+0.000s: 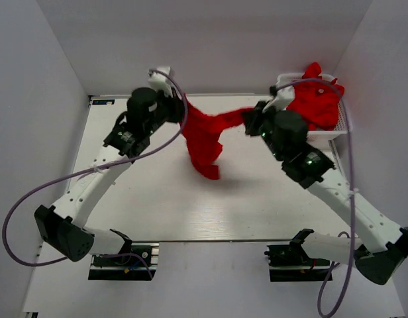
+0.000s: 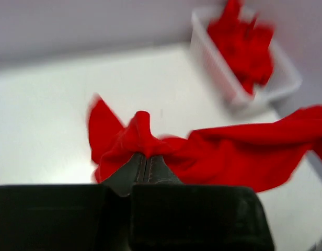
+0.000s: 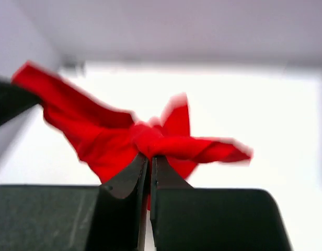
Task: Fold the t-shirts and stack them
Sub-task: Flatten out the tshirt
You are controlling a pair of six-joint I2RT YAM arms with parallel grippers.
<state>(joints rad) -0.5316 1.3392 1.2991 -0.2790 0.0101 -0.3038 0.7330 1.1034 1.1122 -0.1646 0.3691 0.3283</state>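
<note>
One red t-shirt (image 1: 205, 137) hangs in the air between my two grippers above the far middle of the table, its loose end drooping toward the surface. My left gripper (image 1: 179, 114) is shut on its left end; in the left wrist view the gripper (image 2: 147, 156) pinches a bunch of the shirt (image 2: 234, 154). My right gripper (image 1: 249, 120) is shut on the right end; in the right wrist view the gripper (image 3: 149, 157) clamps the bunched shirt (image 3: 106, 137). More red t-shirts (image 1: 315, 101) are heaped in the basket at the far right.
The white mesh basket (image 1: 323, 133) stands at the table's far right corner, also in the left wrist view (image 2: 216, 65). White walls close in the table (image 1: 191, 205) at the back and both sides.
</note>
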